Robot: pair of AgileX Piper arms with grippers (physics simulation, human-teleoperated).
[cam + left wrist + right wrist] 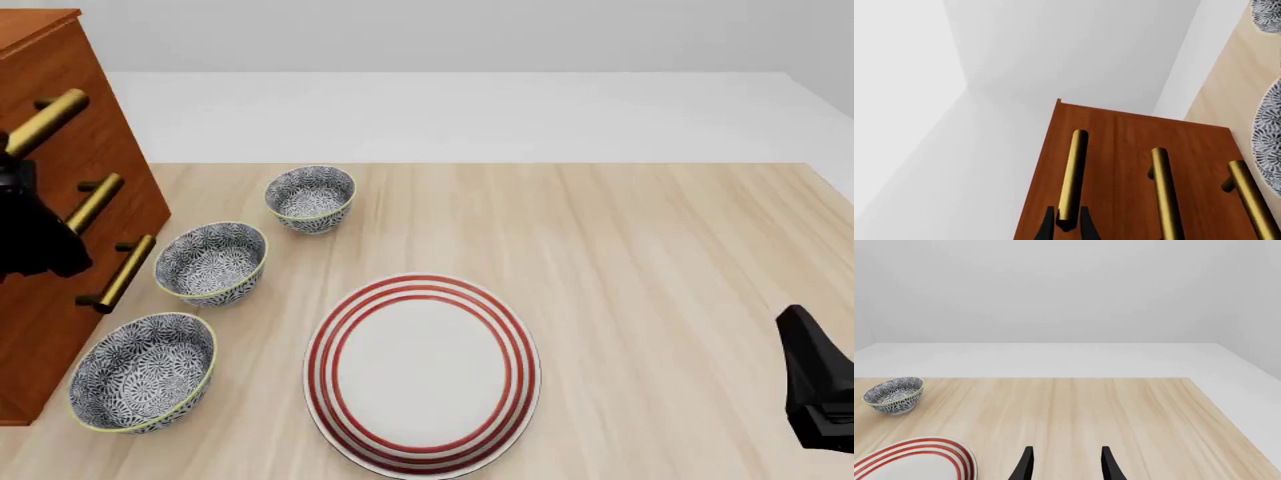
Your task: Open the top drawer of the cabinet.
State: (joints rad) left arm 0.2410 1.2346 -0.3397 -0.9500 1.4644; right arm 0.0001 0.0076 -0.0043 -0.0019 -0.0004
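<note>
Left wrist view: left gripper jaws straddle the top drawer handle, its long axis toward 12 o'clock, seemingly clenched on it.

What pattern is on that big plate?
White with red concentric rings around the plate rim; the front view shows it best.

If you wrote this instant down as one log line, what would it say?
left tool: around top drawer handle, grip unconfirmed | drawer: closed | right tool: open, idle over table | cabinet: far left
</note>
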